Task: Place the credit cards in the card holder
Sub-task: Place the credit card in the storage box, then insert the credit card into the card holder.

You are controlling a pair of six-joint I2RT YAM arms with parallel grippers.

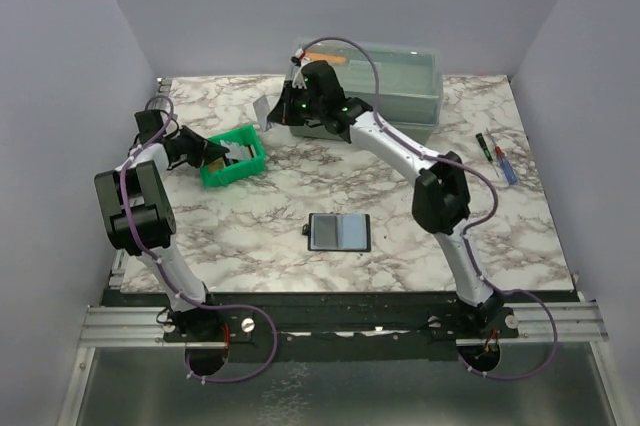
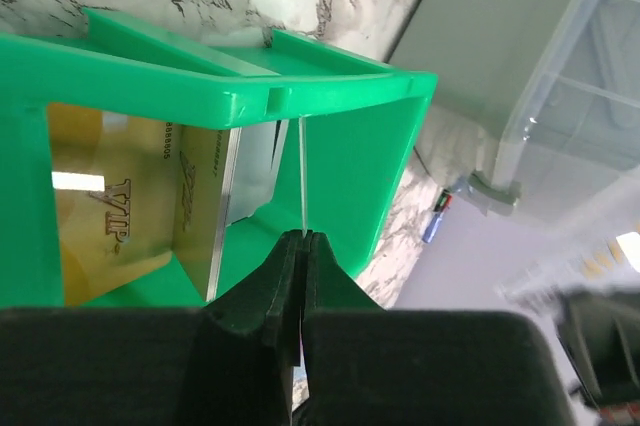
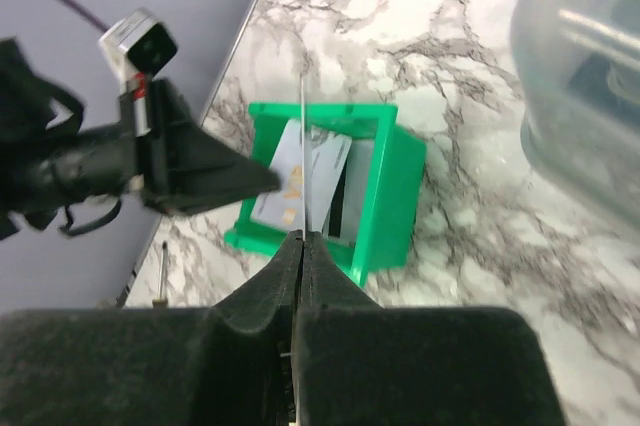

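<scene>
A white marble table (image 1: 250, 246) veined in grey fills the floor of a booth with plain lilac-grey walls (image 1: 300, 6). A metal rail (image 1: 350, 324) runs along its near edge.

The wallet (image 1: 340, 232) lies open and flat near the middle of the table, well apart from both grippers. A green bin (image 1: 238, 172) sits toward the far left. At the back stands a clear lidded box (image 1: 400, 86), and two pens (image 1: 485, 146) lie near the right edge.

The left gripper (image 2: 302, 238) reaches into the bin, its jaws pressed together on a thin card (image 2: 302, 176) seen edge-on. Beside that card, a gold card (image 2: 120, 216) printed "VIP" leans inside the bin with a silver one next to it.

The right gripper (image 3: 303, 236) hangs above the table between bin and box, with the bin below it in its wrist view. Its jaws are closed tight on a pale card (image 1: 262, 110).
</scene>
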